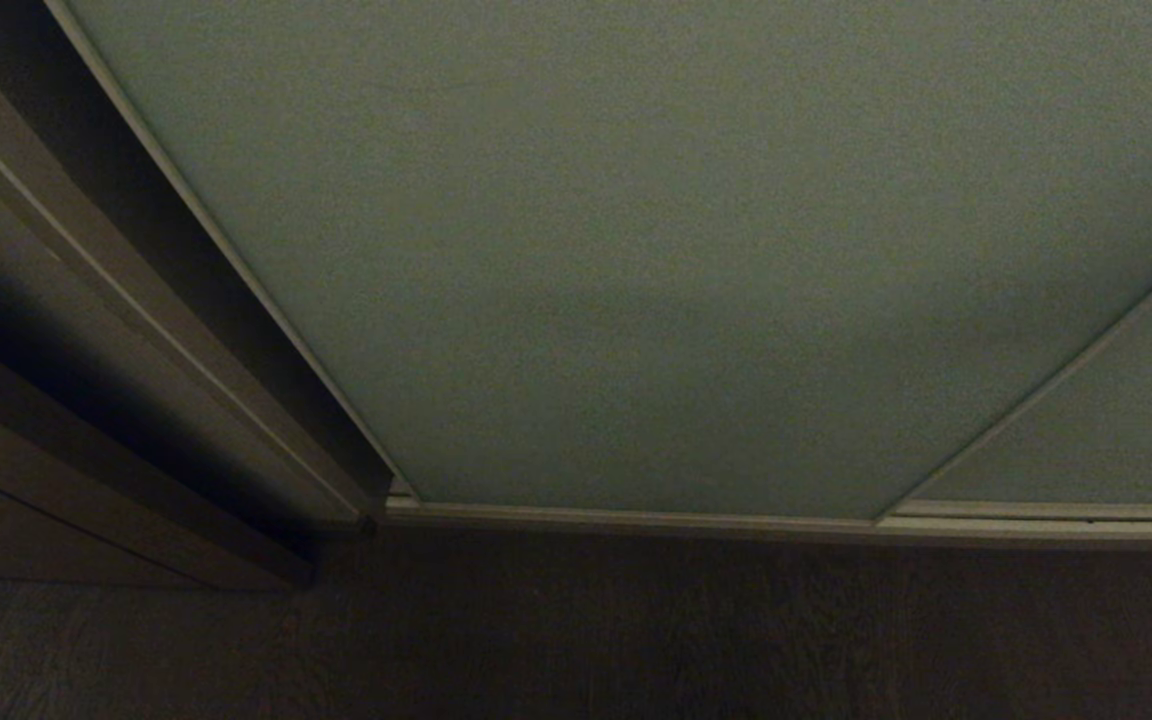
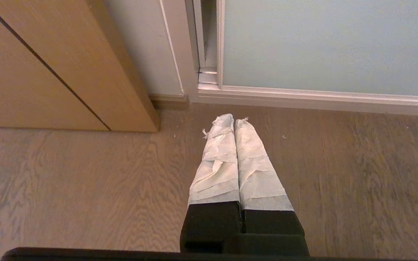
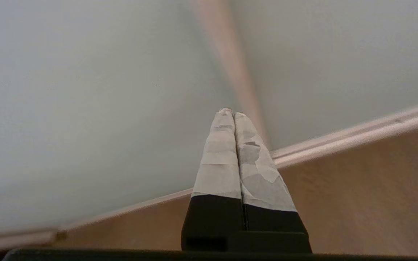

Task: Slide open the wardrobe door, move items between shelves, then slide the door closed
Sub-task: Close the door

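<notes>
The sliding wardrobe door [image 1: 636,250] is a pale grey-green panel with a thin cream frame, and it fills most of the head view. It covers the opening, so the items and the shelves are hidden behind it. A second panel [image 1: 1106,430] overlaps it at the right. No arm shows in the head view. My right gripper [image 3: 229,111] is shut and empty, pointing at the door [image 3: 85,108] close to the cream vertical frame strip [image 3: 230,69] where the two panels meet. My left gripper [image 2: 229,119] is shut and empty, hanging low over the wooden floor [image 2: 85,181].
A light-coloured wooden side frame [image 1: 136,330] stands left of the door. The cream bottom rail [image 1: 636,520] runs along the floor [image 1: 636,630]. In the left wrist view a wooden cabinet side [image 2: 49,61] stands left of the door's corner [image 2: 209,78].
</notes>
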Controlling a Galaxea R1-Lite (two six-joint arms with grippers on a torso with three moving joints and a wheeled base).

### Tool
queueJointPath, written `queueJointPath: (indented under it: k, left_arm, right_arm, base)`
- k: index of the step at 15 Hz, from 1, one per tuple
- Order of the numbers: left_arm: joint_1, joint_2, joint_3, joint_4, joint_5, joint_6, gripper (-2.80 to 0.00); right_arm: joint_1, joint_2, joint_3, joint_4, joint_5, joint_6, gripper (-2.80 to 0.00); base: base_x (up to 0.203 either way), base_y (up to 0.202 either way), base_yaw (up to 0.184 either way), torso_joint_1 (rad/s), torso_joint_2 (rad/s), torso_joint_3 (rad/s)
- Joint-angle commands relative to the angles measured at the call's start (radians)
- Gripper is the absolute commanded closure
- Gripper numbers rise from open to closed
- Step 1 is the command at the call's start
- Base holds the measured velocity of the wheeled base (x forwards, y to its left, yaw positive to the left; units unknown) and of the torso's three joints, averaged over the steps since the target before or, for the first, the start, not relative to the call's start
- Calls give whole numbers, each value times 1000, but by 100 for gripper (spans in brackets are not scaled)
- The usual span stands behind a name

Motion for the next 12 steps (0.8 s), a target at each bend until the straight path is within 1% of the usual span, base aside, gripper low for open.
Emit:
queueJointPath:
  k: [1, 4, 6, 9, 11, 12]
  left_arm:
    - [0, 1, 0, 0, 0, 0, 0]
    - [0, 1, 0, 0, 0, 0, 0]
    - [0, 1, 0, 0, 0, 0, 0]
    - [0, 1, 0, 0, 0, 0, 0]
    - [1, 1, 0, 0, 0, 0, 0]
    - [0, 1, 0, 0, 0, 0, 0]
  right_arm:
    - [47, -5, -9, -5, 3, 2, 0]
    - [54, 10, -42, -11, 3, 3, 0]
    - [88, -4, -46, -12, 3, 3, 0]
    - [111, -2, -45, -12, 3, 4, 0]
    - [114, -40, -24, -8, 3, 4, 0]
    - [126, -71, 9, -10, 5, 0, 0]
  base:
    - [0, 0, 0, 0, 0, 0]
    - [0, 0, 0, 0, 0, 0]
    - [0, 0, 0, 0, 0, 0]
    - [0, 0, 0, 0, 0, 0]
    - [0, 0, 0, 0, 0, 0]
    - [0, 0, 0, 0, 0, 0]
